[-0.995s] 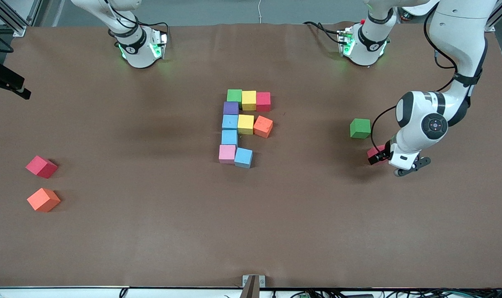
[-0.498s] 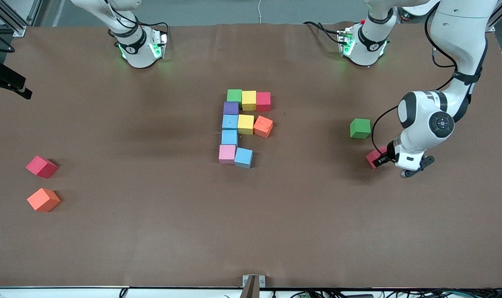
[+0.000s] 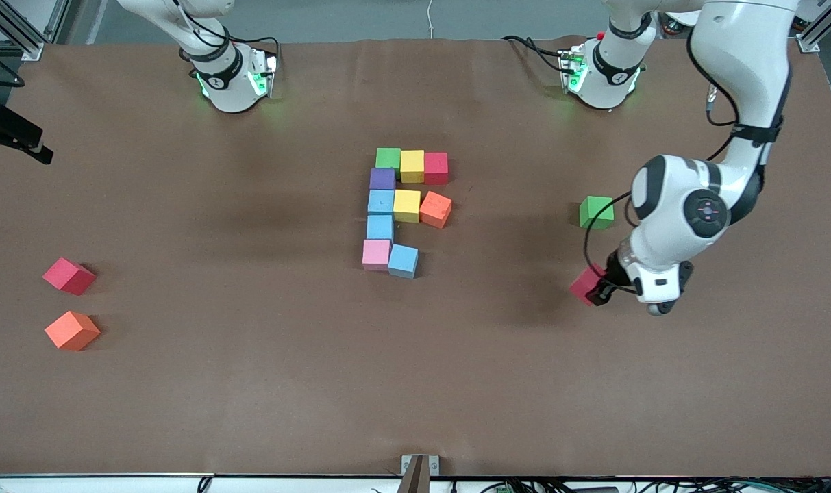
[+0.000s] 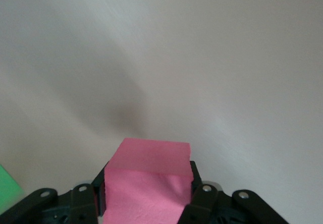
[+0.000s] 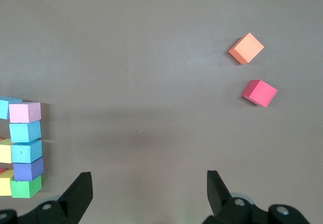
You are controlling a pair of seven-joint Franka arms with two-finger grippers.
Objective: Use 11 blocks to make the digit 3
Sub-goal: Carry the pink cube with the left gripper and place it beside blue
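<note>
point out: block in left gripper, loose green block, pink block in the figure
red block (image 3: 584,283), front view, its visible face beside the left gripper.
green block (image 3: 596,211), front view, top face.
pink block (image 3: 376,254), front view, top face.

Both arms: glossy white rounded shells, black bands at the joints. Bases glow green, black cables plugged in beside them. Left arm: loose black cable looped down its side, round black cap with a small red centre mark on the wrist. Black end effector fingers with silver screws.
</note>
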